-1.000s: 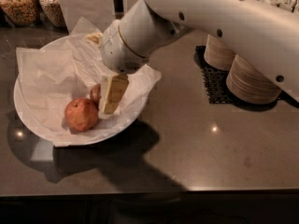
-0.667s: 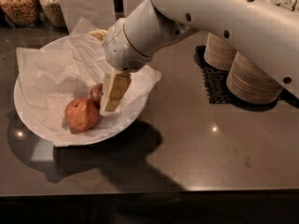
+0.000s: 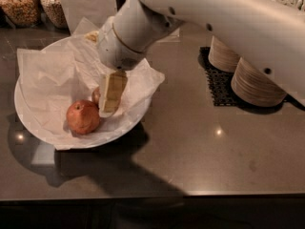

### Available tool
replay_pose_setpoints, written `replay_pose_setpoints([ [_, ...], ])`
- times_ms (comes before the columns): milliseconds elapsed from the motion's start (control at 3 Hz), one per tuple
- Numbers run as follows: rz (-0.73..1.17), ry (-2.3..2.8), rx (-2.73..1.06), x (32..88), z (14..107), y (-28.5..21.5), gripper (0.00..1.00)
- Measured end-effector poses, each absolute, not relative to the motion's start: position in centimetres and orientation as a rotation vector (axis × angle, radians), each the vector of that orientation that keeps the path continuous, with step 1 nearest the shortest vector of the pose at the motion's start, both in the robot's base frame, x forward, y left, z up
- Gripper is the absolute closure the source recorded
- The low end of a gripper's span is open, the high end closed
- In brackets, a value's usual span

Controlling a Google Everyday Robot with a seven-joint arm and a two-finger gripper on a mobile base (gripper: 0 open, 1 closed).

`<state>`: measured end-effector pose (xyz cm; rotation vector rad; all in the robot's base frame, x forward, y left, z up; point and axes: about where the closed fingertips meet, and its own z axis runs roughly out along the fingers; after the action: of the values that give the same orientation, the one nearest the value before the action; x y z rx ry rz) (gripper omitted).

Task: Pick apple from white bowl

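The white bowl [image 3: 28, 116], wide, shallow and lined with crumpled white paper, sits on the dark counter at the left. A paler orange-red speckled apple [image 3: 83, 117] lies at the bowl's front. Just behind and to its right, a sliver of the deeper red apple [image 3: 96, 95] shows, mostly hidden by my gripper. My gripper [image 3: 110, 99] reaches down into the bowl from the upper right, right against that apple. The white arm and wrist cover the back of the bowl.
Stacks of beige paper bowls [image 3: 255, 82] stand on a black mat [image 3: 219, 85] at the right. Two glass jars [image 3: 21, 4] sit at the back left. The counter's front edge [image 3: 190, 194] runs along the bottom.
My gripper has shifted slightly to the left inside the bowl. Both apples lie where they were.
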<state>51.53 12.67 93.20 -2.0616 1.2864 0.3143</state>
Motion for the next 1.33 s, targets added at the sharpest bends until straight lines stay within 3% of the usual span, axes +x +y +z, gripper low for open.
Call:
replay_pose_setpoints([
  [667,0.301,1.257,-2.134,50.9,92.5,14.3,0.00],
  [1333,0.323,1.474,-1.968,50.5,89.6,8.9,0.00],
])
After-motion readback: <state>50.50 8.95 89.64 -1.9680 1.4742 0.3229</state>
